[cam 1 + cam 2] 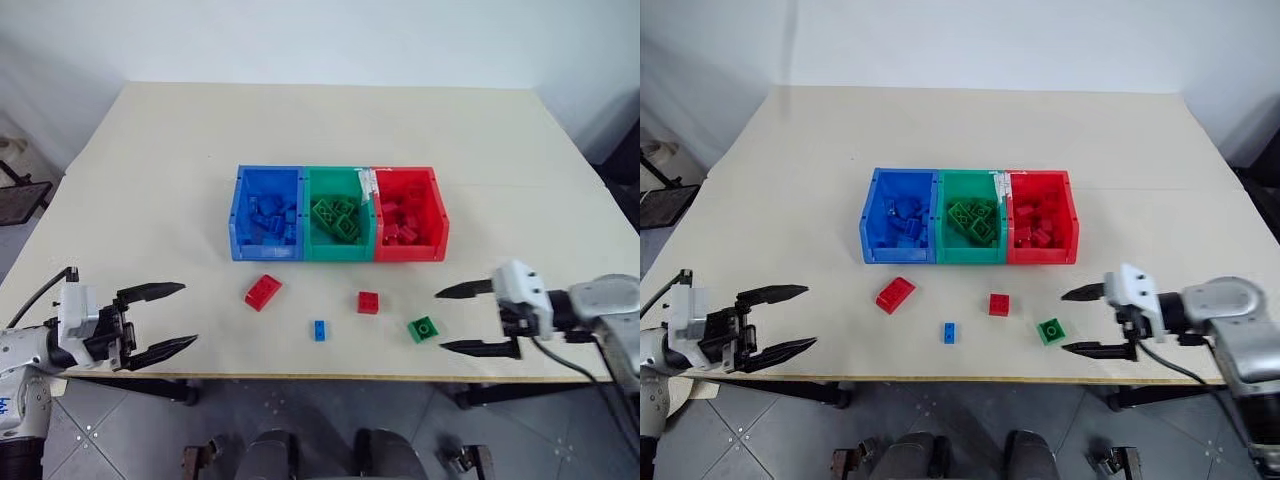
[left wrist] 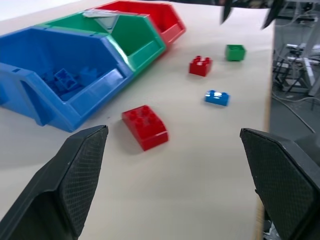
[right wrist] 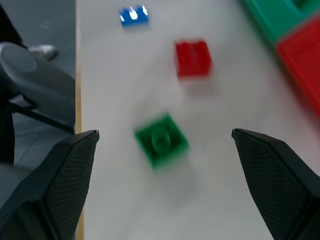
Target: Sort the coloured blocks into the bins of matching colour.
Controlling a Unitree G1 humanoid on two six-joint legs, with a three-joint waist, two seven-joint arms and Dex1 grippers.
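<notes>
Four blocks loose on the table near its front edge, bins [image 1: 338, 212] part-filled behind — my right tool [image 1: 465, 319] gapes empty just beside the green block [image 1: 423, 328], left tool [image 1: 160, 321] likewise wide — next, probably: straddle green, close, lift.

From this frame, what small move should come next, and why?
Probably ease the open right gripper toward the small green studded plastic brick and straddle it. That brick lies loose on the pale table just beside those fingers, nearest of the four unsorted bricks, and the green plastic bin sits beyond it.
</notes>
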